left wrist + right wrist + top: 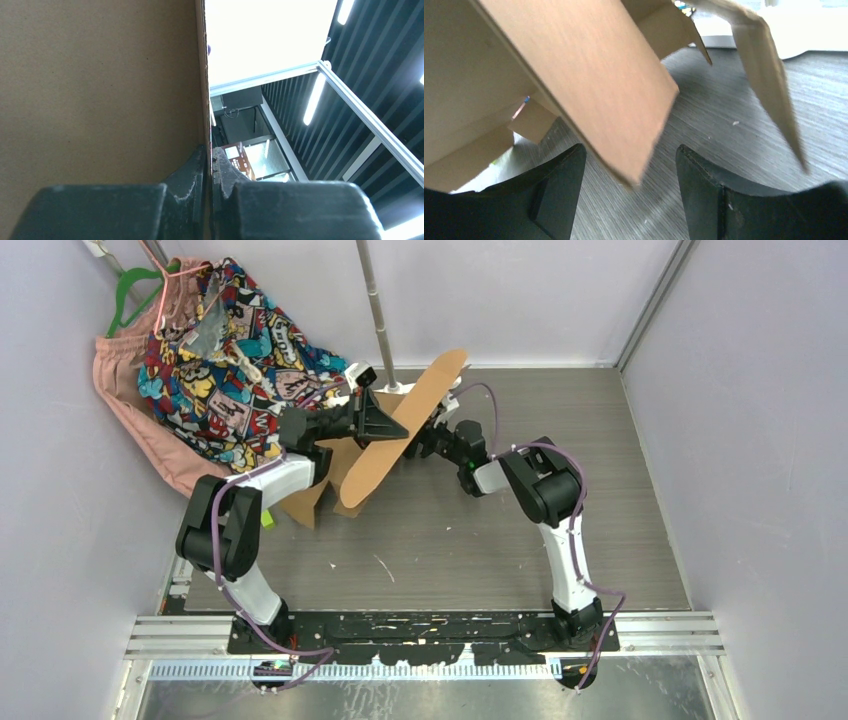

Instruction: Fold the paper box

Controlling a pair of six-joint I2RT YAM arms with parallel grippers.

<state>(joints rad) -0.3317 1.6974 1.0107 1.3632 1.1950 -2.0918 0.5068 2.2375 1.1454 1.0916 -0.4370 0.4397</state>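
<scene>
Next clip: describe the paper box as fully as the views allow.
The paper box is plain brown corrugated cardboard, a partly folded die-cut sheet with flaps sticking out at angles. It stands tilted, lower flaps apparently resting on the table, just left of centre. The left gripper is shut on one panel's edge; the right gripper is open around another panel's corner, not clamping it.

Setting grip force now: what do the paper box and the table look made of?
The paper box: brown cardboard, matte, faintly fibrous face, thin raw edge; probably corrugated. The table: grey wood-grain surface, likely laminate, dull finish with fine streaks.
</scene>
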